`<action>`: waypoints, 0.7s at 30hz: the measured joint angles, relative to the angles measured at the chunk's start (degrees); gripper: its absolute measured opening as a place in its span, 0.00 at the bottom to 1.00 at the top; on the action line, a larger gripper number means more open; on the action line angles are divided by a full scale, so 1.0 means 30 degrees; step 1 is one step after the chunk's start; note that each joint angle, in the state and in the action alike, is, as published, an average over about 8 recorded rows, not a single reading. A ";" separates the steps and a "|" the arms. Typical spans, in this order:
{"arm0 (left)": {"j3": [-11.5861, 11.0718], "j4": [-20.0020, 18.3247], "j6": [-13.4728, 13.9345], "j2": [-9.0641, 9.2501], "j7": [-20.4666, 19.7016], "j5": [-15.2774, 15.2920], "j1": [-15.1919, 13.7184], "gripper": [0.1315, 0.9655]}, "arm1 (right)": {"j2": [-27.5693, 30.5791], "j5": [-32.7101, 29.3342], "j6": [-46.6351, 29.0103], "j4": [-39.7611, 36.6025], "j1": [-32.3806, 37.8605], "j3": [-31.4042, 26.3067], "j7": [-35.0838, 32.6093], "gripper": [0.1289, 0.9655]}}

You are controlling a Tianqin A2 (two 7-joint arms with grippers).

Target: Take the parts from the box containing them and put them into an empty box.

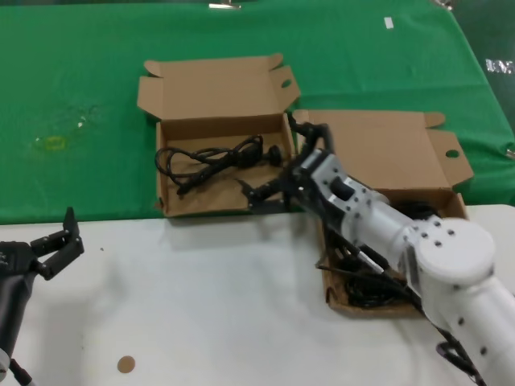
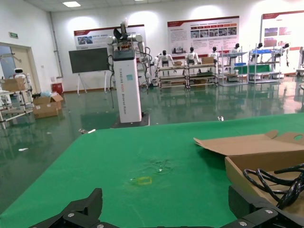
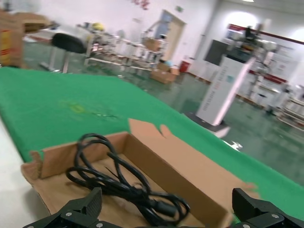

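Two open cardboard boxes stand side by side. The left box (image 1: 167, 207), whose near wall looks uneven in the right wrist view (image 3: 50, 159), holds one looped black cord (image 1: 213, 161) (image 3: 123, 190). The right box (image 1: 334, 297) holds more black cords (image 1: 366, 285), mostly hidden under my right arm. My right gripper (image 1: 267, 190) (image 3: 166, 211) hangs open just above the cord at the left box's near right corner, fingers wide apart and empty. My left gripper (image 1: 55, 245) (image 2: 166, 211) is open and raised at the left over the white table, and its view catches that box (image 2: 242, 178) and cord (image 2: 280, 183).
Both boxes' lid flaps (image 1: 213, 84) (image 1: 378, 149) lie open towards the back on the green cloth (image 1: 80, 80). A yellowish mark (image 1: 52, 143) shows on the cloth. A small brown disc (image 1: 125, 364) lies on the white table (image 1: 209, 297) in front.
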 joint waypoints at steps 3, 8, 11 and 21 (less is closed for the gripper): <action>0.0000 0.0000 0.0000 0.0000 0.0000 0.0000 0.0000 0.89 | 0.0191 0.0301 0.0626 0.1028 -0.1057 0.0522 0.0488 1.00; 0.0000 0.0000 0.0000 0.0000 0.0007 0.0000 0.0000 0.97 | 0.0505 0.0795 0.1651 0.2712 -0.2811 0.1378 0.1288 1.00; 0.0000 0.0000 0.0000 0.0000 0.0013 -0.0001 0.0000 0.98 | 0.0702 0.1100 0.2285 0.3755 -0.3910 0.1907 0.1782 1.00; 0.0000 0.0000 0.0000 0.0000 0.0005 -0.0002 0.0000 1.00 | 0.1343 0.2105 0.4376 0.7200 -0.7491 0.3658 0.3412 1.00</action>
